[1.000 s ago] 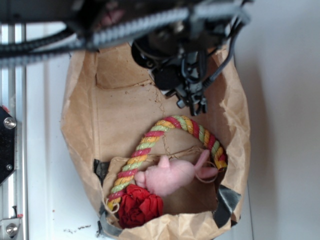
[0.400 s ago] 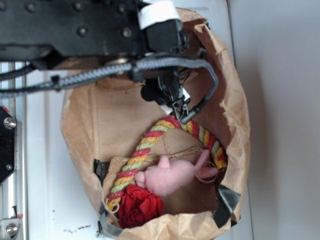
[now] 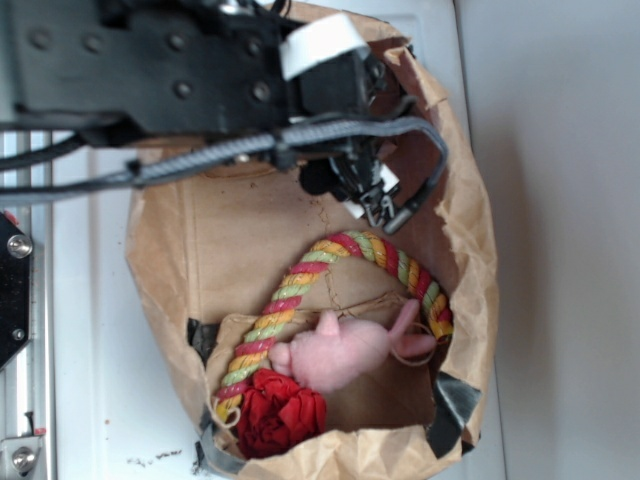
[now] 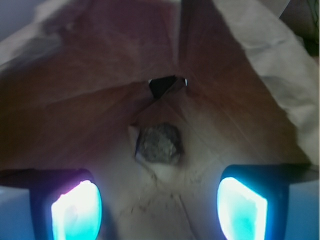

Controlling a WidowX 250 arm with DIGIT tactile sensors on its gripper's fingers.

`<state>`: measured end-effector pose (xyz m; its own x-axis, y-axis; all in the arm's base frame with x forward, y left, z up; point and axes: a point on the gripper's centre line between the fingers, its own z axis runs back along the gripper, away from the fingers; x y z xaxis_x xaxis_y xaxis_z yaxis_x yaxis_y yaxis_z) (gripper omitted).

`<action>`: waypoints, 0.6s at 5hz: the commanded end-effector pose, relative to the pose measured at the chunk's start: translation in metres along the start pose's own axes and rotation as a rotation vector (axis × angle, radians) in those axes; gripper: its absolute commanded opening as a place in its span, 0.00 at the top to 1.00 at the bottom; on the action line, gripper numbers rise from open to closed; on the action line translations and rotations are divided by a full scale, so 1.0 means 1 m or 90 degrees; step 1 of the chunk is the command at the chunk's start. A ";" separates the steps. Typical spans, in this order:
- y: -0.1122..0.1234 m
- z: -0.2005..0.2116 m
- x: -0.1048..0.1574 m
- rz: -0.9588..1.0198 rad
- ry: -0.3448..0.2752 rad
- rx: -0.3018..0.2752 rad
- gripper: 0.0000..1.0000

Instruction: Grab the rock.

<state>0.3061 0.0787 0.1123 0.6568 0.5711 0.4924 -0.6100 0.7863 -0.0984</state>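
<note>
One rough, bumpy grey rock (image 4: 159, 144) lies on creased brown paper bag (image 4: 90, 100); your gripper (image 4: 159, 210) hangs wide open, holding nothing. No writing shows.

Grey-brown speckled rock (image 4: 159, 143), tan paper bag (image 3: 230, 240), pink plush (image 3: 340, 352), red-yellow-green striped rope (image 3: 300, 285).

Nothing readable anywhere in these shots, honestly. No words, brand marks, numbers or signs show on the crumpled brown paper bag (image 3: 470, 260), and the white band on the black robot arm (image 3: 318, 42) is blank. The wrist view is just as bare of lettering: only plain paper.
</note>
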 end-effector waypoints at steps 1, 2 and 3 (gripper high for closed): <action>-0.003 -0.002 0.011 -0.001 -0.070 -0.011 0.00; -0.003 -0.008 0.006 -0.006 -0.091 -0.011 0.00; -0.002 -0.013 0.003 -0.010 -0.102 -0.011 0.00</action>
<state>0.3053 0.0793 0.0809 0.6009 0.5312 0.5973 -0.6144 0.7849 -0.0799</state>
